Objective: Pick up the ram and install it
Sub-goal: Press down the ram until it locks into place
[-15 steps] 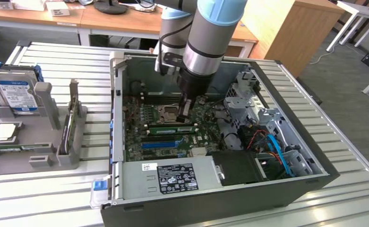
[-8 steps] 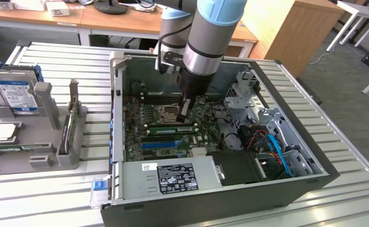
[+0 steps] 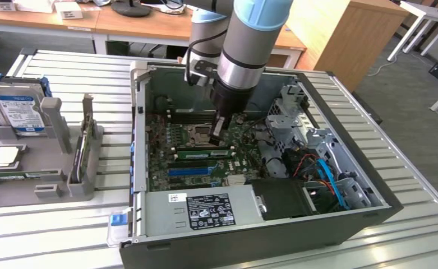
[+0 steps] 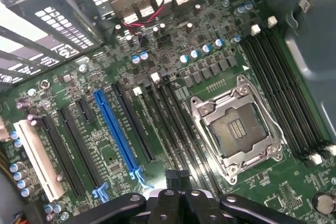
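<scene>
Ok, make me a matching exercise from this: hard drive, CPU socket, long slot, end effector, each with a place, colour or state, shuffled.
Things:
1. hard drive
2. CPU socket
3. long slot
4. end effector

Descriptions:
A. blue
B. shut, inside the case, over the motherboard
C. silver metal frame
D. upright in the grey rack, outside the case, on the exterior view's left

Pairs: 1-D, 2-C, 3-A, 4-B
</scene>
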`<state>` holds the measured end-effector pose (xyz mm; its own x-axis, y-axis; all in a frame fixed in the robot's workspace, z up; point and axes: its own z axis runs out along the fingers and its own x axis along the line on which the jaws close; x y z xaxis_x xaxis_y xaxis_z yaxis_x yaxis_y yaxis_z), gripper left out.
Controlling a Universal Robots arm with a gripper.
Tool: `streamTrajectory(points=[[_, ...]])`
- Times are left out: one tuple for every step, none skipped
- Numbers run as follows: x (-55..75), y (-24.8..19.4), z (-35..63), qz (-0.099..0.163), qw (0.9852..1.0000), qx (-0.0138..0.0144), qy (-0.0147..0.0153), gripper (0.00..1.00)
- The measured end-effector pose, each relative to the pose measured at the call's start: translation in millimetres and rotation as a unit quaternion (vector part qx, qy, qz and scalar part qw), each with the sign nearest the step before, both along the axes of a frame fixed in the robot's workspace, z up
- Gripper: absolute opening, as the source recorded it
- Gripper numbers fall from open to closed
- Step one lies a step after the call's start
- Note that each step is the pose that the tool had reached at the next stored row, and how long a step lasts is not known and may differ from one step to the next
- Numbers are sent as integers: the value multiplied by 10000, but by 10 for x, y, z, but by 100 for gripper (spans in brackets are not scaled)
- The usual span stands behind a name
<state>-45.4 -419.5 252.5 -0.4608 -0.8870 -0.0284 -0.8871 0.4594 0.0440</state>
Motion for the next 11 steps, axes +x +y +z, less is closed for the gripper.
streamTrajectory(points=[[0,0,0,-39,10000,0,0,11],[0,0,0,-87,10000,-1,0,11],[0,0,0,-139,9999,-2,0,11],[0,0,0,-190,9998,-3,0,11],[0,0,0,-238,9997,-4,0,11],[0,0,-1,-284,9996,-4,0,11],[0,0,-1,-327,9995,-5,0,11],[0,0,-1,-369,9993,-6,0,11],[0,0,-1,-414,9991,-6,0,11],[0,0,-1,-459,9989,-6,0,11],[0,0,-1,-511,9987,-6,0,11]])
